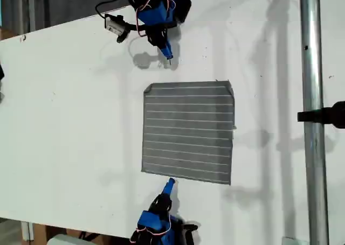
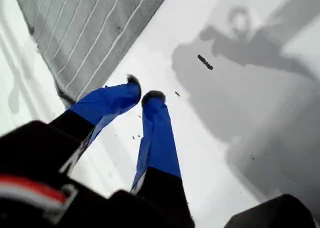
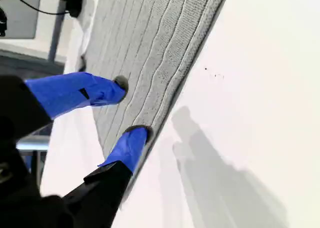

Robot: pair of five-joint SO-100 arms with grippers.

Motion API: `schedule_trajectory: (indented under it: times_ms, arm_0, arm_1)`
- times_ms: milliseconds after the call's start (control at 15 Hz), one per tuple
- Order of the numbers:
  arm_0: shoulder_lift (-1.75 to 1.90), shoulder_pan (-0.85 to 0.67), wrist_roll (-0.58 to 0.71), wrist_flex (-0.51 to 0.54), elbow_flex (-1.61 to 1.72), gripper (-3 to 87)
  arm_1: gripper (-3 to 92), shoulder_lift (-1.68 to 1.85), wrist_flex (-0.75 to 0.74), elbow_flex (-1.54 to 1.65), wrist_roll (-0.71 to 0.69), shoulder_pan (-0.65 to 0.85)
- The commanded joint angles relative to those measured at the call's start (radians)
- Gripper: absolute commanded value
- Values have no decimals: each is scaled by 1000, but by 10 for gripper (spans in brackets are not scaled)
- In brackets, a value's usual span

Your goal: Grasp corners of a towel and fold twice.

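The towel [image 1: 188, 132], a soft grey cloth with thin pale stripes, lies flat on the white table [image 1: 64, 121] between my two grippers. My first gripper [image 2: 141, 93] reaches over bare table just beside one towel edge, blue jaws nearly closed and holding nothing. My second gripper [image 3: 129, 108] stretches low toward the opposite edge, jaws parted over the ribbed fabric, gripping nothing.

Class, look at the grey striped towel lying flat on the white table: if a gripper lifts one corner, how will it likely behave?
The towel lies thin and flat, so it would probably droop, not stay stiff. Its ribbed weave likely grips rather than slips. It looks light.
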Motion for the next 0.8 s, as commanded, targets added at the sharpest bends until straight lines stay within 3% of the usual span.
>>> schedule_trajectory:
  times_ms: [0, 400, 733]
  arm_0:
    - [5, -247, -382, -61, 3, -29]
    - [5, -255, -379, -55, 3, -28]
    - [5, -256, -377, -57, 2, -29]
  arm_1:
    - [-1, 11, -77, -58, -15, 31]
    - [-2, -17, -78, -101, -41, 17]
    - [-2, -703, -173, -551, -120, -101]
